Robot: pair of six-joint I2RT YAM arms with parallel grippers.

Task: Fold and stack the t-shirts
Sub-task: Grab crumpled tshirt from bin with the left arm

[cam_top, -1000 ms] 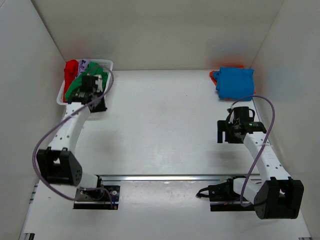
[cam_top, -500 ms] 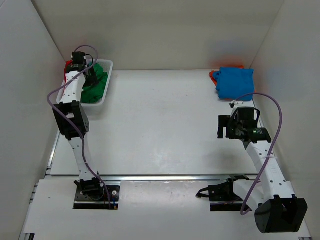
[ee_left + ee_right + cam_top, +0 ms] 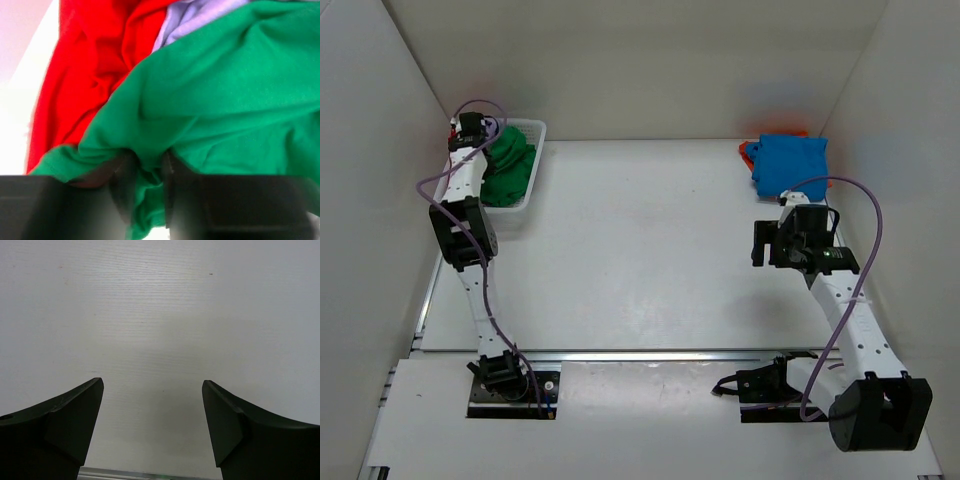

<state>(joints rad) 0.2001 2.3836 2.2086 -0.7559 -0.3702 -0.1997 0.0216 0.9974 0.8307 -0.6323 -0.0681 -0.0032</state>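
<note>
bright green cloth t-shirt point(image 3: 225, 100): in white plastic mesh basket point(image 3: 527, 122), bench point(image 3: 640, 230) far-left corner; left gripper point(image 3: 145, 177) pinches a fold, likely to lift it out. folded blue t-shirt point(image 3: 790, 165): far-right corner, stack top. right gripper point(image 3: 152, 410): spread, empty.

Open tabletop between two crowded far corners.
The middle of the white table point(image 3: 640, 230) lay bare, with free passage for either arm. Far left, a basket point(image 3: 538, 140) heaped with a green t-shirt point(image 3: 508, 172) hemmed in the left gripper point(image 3: 145, 166), pinched into the cloth. Far right, a folded blue t-shirt point(image 3: 790, 165) sat against the wall point(image 3: 905, 150), just beyond the spread right gripper point(image 3: 152, 385).
</note>
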